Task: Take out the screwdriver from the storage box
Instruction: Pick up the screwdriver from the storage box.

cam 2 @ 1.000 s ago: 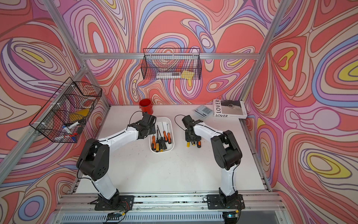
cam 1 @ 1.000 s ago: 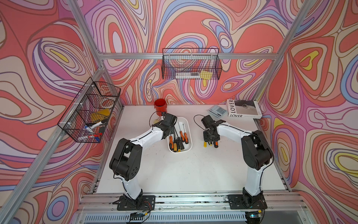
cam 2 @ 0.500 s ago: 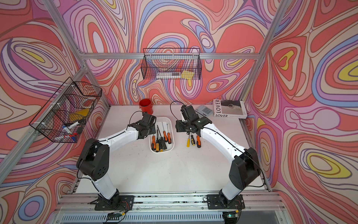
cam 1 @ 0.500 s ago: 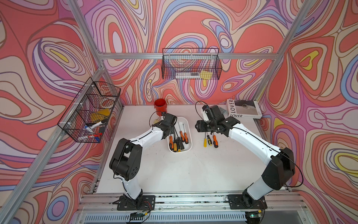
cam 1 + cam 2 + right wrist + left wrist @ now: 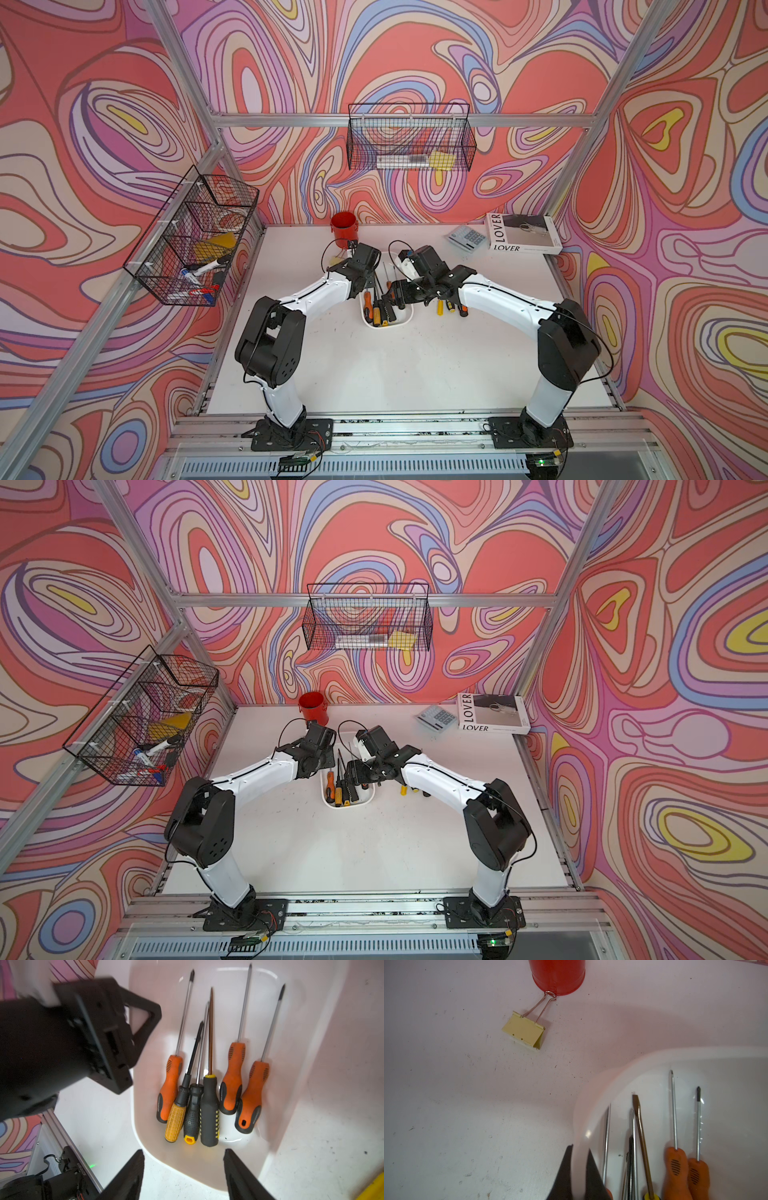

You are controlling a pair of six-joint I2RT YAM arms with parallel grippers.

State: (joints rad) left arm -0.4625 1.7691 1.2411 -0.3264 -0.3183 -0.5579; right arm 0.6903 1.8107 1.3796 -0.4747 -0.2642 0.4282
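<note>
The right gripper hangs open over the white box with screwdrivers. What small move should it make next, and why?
Probably lower the right gripper toward the outer orange screwdriver. Its jaws stand open and empty above the handle ends, that handle has free floor on one side, and the left gripper is clamped on the wall of the storage box, steadying it.

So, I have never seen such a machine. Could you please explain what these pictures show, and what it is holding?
These are two robot arms with pincer grippers, at a white table. Two pictures look down from overhead; two come from cameras on the wrists. The left gripper pinches the rim of the storage box, which holds six screwdrivers. The right gripper hangs open above it, holding nothing. Three more screwdrivers lie beside the box, with a red cup, binder clip, calculator and book.
</note>
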